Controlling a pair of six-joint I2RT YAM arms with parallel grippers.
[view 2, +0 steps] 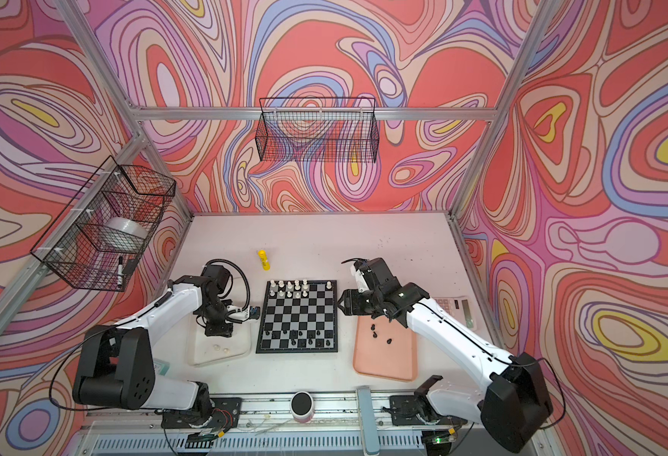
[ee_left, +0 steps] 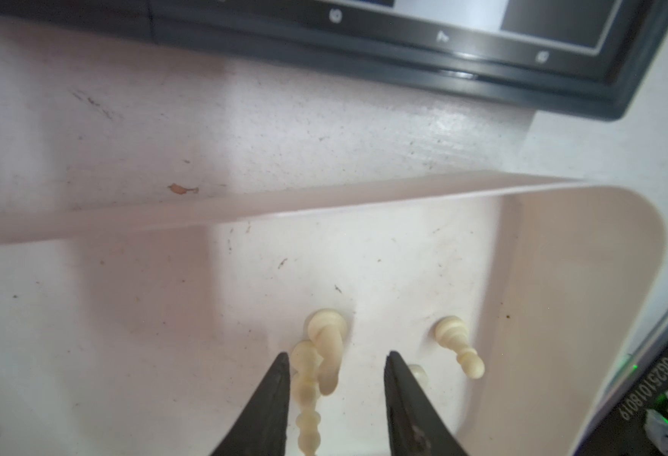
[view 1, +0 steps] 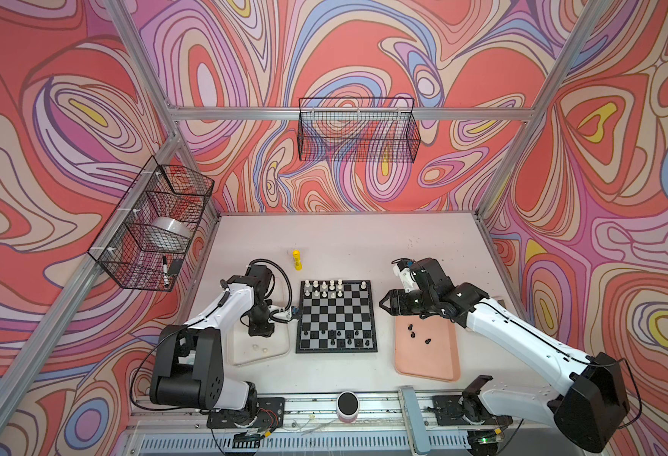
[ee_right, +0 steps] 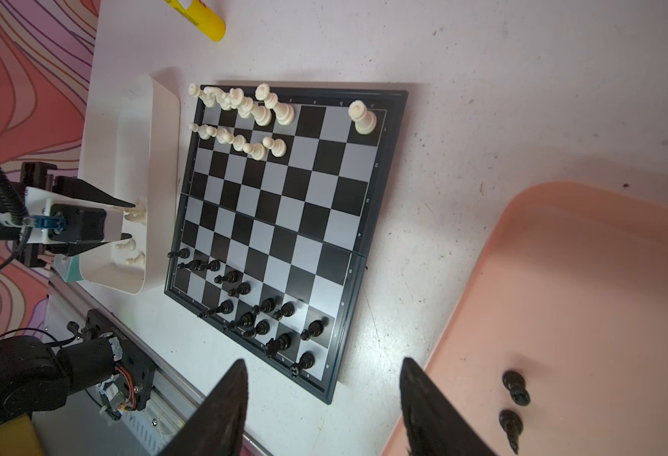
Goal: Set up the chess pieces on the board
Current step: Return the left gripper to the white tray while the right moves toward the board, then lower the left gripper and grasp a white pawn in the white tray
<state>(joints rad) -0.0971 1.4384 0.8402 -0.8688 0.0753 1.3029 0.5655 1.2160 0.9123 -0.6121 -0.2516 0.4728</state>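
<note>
The board (view 1: 338, 312) lies mid-table, with cream-white chess pieces (view 1: 324, 287) on its far rows and black ones (view 1: 340, 338) on its near rows. My left gripper (ee_left: 336, 355) points down into the clear whitish tray (ee_left: 363, 197) and is open. Two white pieces (ee_left: 308, 379) lie between its fingers, close to one finger. Another white piece (ee_left: 458, 349) lies outside them. My right gripper (ee_right: 322, 363) hangs open and holds nothing, above the table between the board's edge (ee_right: 348, 316) and the pink tray (ee_right: 600, 296). Three black pieces (view 1: 414, 334) lie in that tray.
A yellow glue stick (view 1: 296, 259) lies beyond the board's far left corner. A calculator (view 2: 458, 312) sits partly under the right arm. A round black-topped can (view 1: 347, 406) stands on the front rail. Wire baskets (view 1: 158, 225) hang on the left and back walls.
</note>
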